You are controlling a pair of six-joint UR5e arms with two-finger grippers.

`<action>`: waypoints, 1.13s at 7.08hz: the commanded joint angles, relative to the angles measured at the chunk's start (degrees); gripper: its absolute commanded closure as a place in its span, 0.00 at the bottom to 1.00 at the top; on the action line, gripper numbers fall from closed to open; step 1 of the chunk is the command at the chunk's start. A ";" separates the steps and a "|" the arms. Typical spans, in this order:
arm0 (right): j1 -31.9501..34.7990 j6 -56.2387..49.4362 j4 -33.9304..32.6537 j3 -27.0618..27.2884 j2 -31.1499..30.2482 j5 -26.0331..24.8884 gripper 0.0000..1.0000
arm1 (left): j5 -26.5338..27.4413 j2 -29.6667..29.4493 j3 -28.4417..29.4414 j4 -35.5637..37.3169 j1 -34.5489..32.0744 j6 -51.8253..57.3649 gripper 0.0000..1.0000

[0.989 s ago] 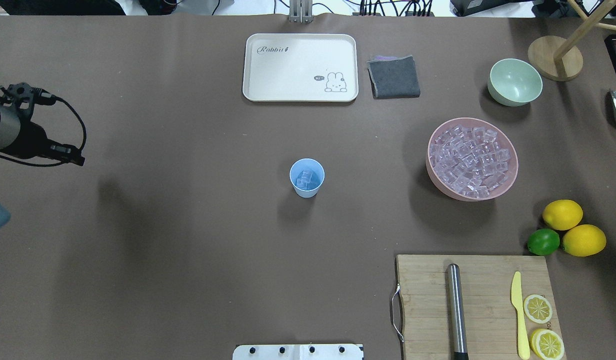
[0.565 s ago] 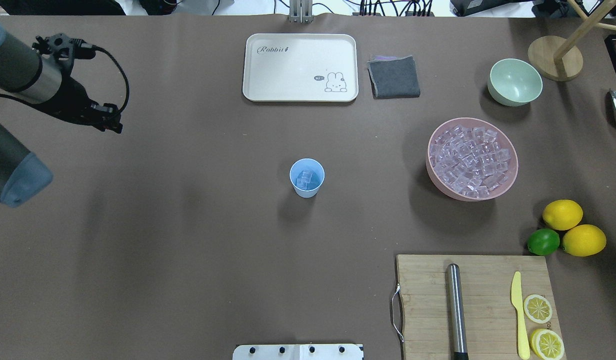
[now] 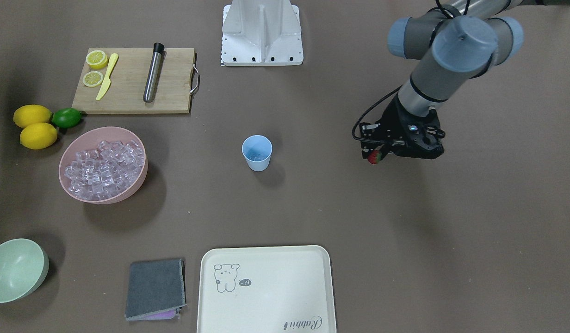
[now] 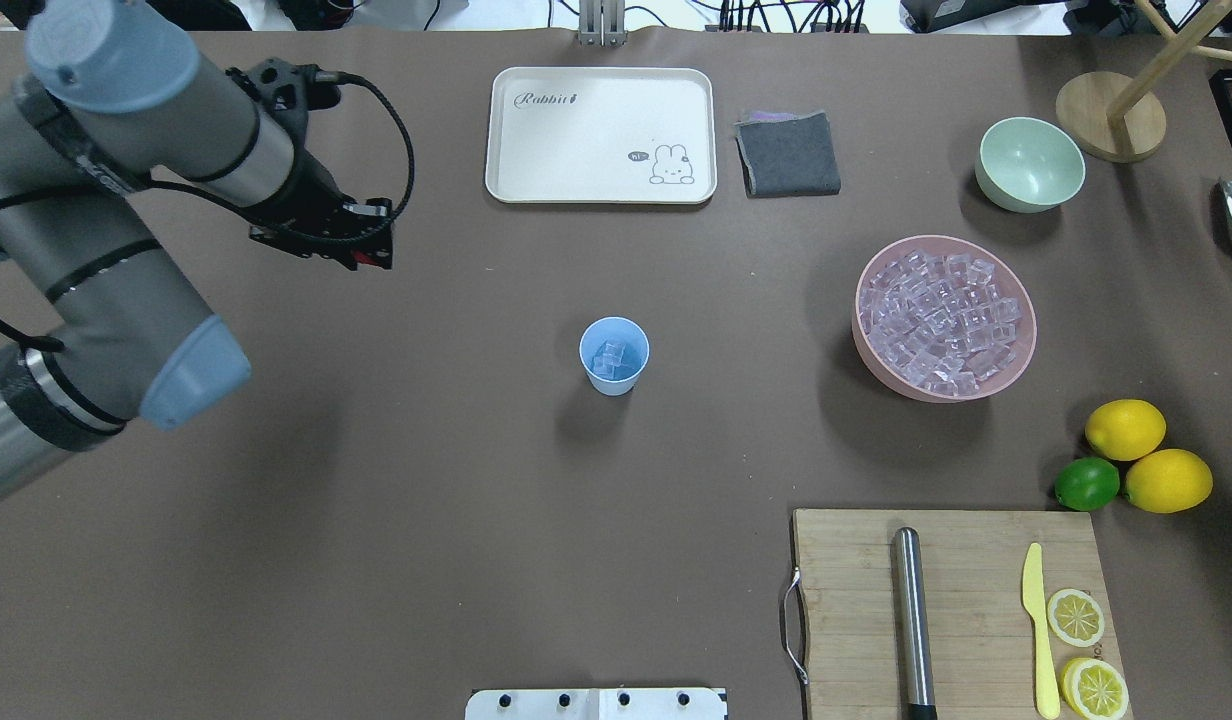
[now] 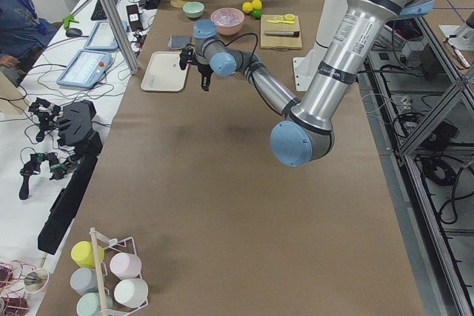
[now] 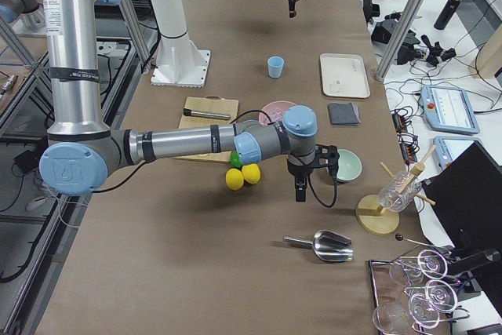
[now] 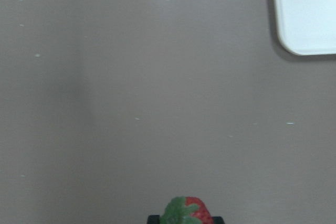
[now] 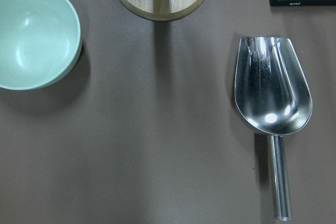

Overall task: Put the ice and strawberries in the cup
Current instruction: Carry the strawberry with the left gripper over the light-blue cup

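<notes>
The light blue cup (image 4: 614, 372) stands upright mid-table with a few ice cubes (image 4: 610, 358) inside. More ice (image 4: 941, 318) fills the pink bowl (image 4: 869, 358) to its right. My left gripper (image 3: 375, 156) hangs above the table, well to the left of the cup and a little farther back, shut on a red strawberry (image 7: 186, 212) with a green cap. The strawberry also peeks out below the fingers in the front view (image 3: 374, 157). My right gripper (image 6: 299, 191) shows clearly only in the right side view, near the pale green bowl; I cannot tell its state.
A cream tray (image 4: 536, 180) and a grey cloth (image 4: 787, 153) lie at the back. The pale green bowl (image 4: 1030, 163), a wooden stand (image 4: 1110, 115), a metal scoop (image 8: 273, 93), lemons (image 4: 1166, 480), a lime (image 4: 1086, 483) and a cutting board (image 4: 846, 600) crowd the right side.
My left arm has swung in from the table's left edge toward the right and back, bringing its gripper closer to the cup. Cup and bowls have not moved.
</notes>
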 commanded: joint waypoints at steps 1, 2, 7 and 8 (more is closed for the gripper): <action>0.00 0.00 0.00 -0.07 0.00 -0.27 0.00 | 6.35 -5.29 1.21 -0.05 7.62 -6.44 1.00; 0.00 0.00 0.00 -0.15 0.00 -0.27 0.00 | 7.85 -6.62 1.30 -0.05 9.47 -8.90 1.00; 0.00 0.00 0.00 0.02 -0.35 0.17 0.00 | 13.74 -13.74 12.60 -13.08 13.62 -13.76 1.00; 0.00 0.09 0.00 0.02 -0.61 0.17 0.00 | 13.84 -14.27 15.34 -15.67 13.71 -13.67 1.00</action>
